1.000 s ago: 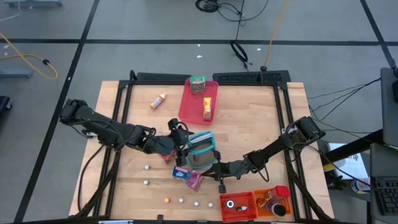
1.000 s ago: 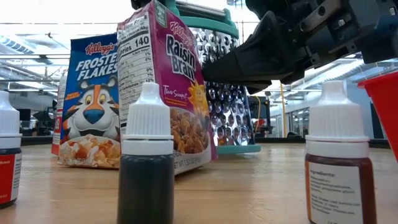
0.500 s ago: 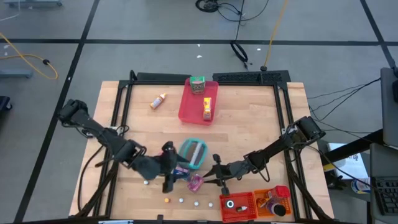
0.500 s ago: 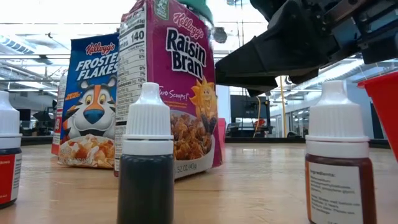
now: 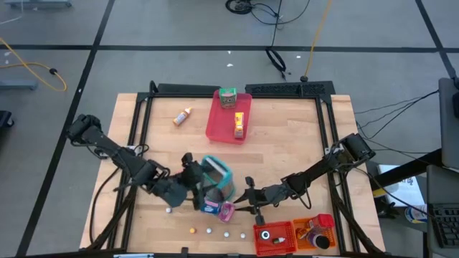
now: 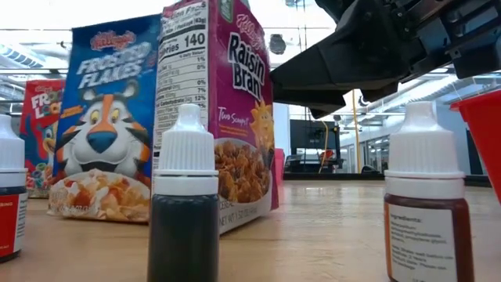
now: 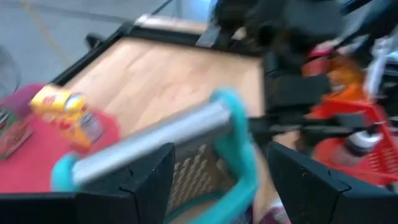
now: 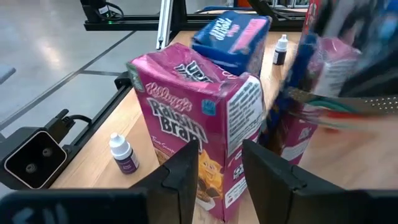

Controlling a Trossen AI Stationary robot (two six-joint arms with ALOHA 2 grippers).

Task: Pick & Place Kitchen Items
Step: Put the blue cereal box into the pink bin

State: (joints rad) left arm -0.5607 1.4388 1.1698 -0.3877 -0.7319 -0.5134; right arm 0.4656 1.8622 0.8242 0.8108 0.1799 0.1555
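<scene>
While the left gripper (image 5: 195,180) clamps a teal-framed metal grater (image 5: 216,179) near the table's (image 5: 287,136) centre, the grater hangs just above the blue Frosted Flakes box (image 6: 106,125) and the pink Raisin Bran box (image 6: 223,117). At three o'clock from these boxes the right gripper (image 5: 245,199) sits just beside the Raisin Bran box with its fingers slightly parted, holding nothing. At twelve o'clock lies the pink tray (image 5: 219,125); at five o'clock stand the red bin (image 5: 275,244) and orange bin (image 5: 323,233). Small white-capped bottles (image 6: 184,196) line the six o'clock edge.
</scene>
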